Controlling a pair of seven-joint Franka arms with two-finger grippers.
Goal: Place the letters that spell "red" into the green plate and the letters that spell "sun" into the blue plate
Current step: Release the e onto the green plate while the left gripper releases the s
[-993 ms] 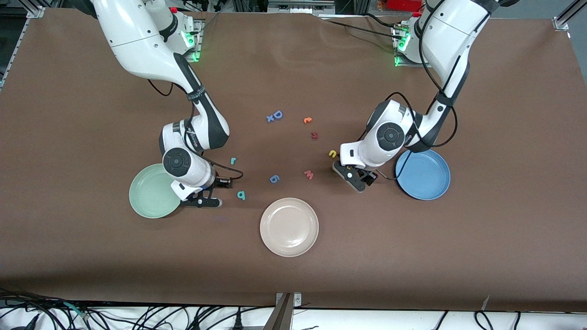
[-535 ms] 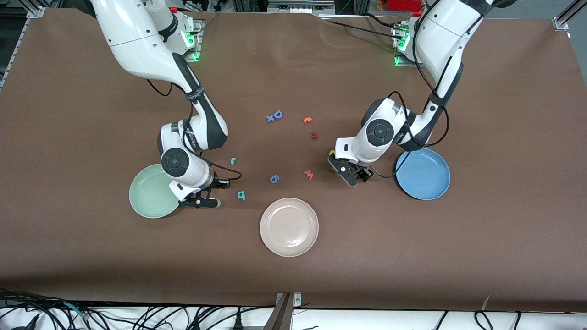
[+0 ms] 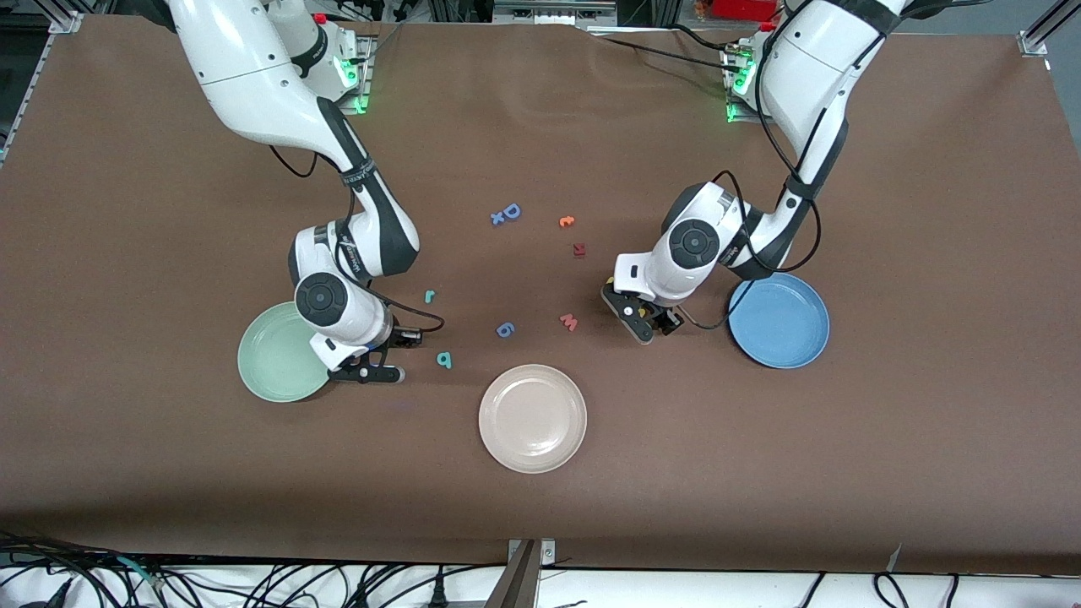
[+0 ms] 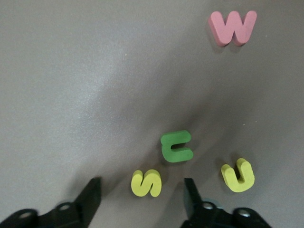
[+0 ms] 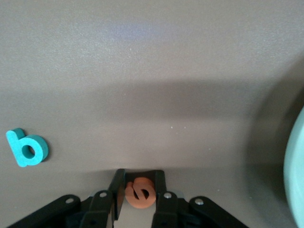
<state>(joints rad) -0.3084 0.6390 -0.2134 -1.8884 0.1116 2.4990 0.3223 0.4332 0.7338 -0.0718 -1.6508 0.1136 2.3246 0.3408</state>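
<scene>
While both arms reach down to the brown table [image 3: 760,473], each gripper works beside its own plate. The right gripper [image 5: 137,192] sits low next to the green plate [image 3: 270,359], at the right arm's end of the table, its fingers pressed against the orange "e" [image 5: 139,192] held between them. The teal "d" [image 3: 444,361] lies on the table just beside that gripper, and the teal "r" [image 3: 429,295] lies farther from the front camera.

Near the blue plate [image 3: 790,329], at the left arm's end, the left gripper [image 4: 141,202] hangs low with its fingers apart around the yellow "s" [image 4: 146,183], not touching it. The green letter [image 4: 176,147] and the yellow "u" [image 4: 238,175] lie close by on the table. A pink "w" [image 4: 232,27] lies a little apart. A beige plate [image 3: 532,418] sits nearest the front camera, between the two coloured plates.
</scene>
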